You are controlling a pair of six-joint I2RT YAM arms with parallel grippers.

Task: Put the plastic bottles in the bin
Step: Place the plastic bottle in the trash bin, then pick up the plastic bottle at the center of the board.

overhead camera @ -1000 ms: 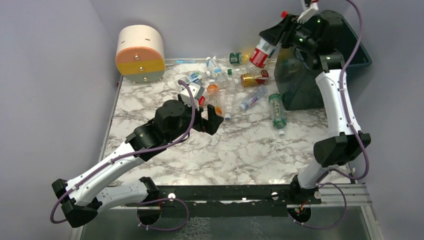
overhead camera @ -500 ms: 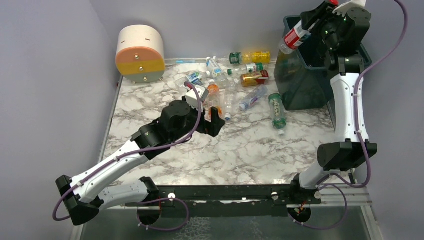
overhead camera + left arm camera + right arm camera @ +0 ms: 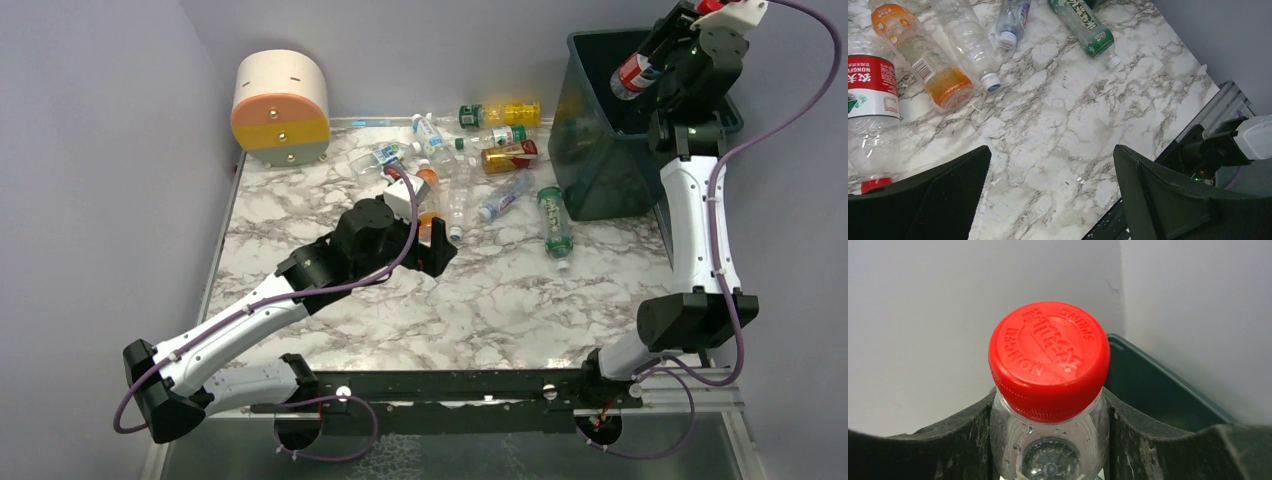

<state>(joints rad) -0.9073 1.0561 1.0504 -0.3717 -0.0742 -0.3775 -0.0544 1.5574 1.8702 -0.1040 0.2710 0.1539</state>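
My right gripper (image 3: 662, 48) is shut on a clear bottle with a red label (image 3: 632, 75) and holds it tilted above the open top of the dark teal bin (image 3: 598, 168) at the far right. In the right wrist view the bottle's red cap (image 3: 1049, 357) sits between my fingers, with the bin's rim (image 3: 1168, 390) behind. Several more plastic bottles (image 3: 500, 157) lie scattered on the marble table beside the bin. My left gripper (image 3: 432, 246) hovers open over the table just in front of them. A red-label bottle (image 3: 870, 95) and an orange one (image 3: 923, 60) lie beyond my left gripper (image 3: 1050, 160).
A small round-topped cream, orange and yellow chest of drawers lies at the back left. A green-label bottle (image 3: 555, 225) lies in front of the bin's near corner. Grey walls close in the left, back and right. A black rail (image 3: 450, 385) runs along the near edge.
The right arm has swung right and upward, carrying the red-label bottle from beside the bin to above it. The left arm has edged right toward the bottles, its jaws still open.
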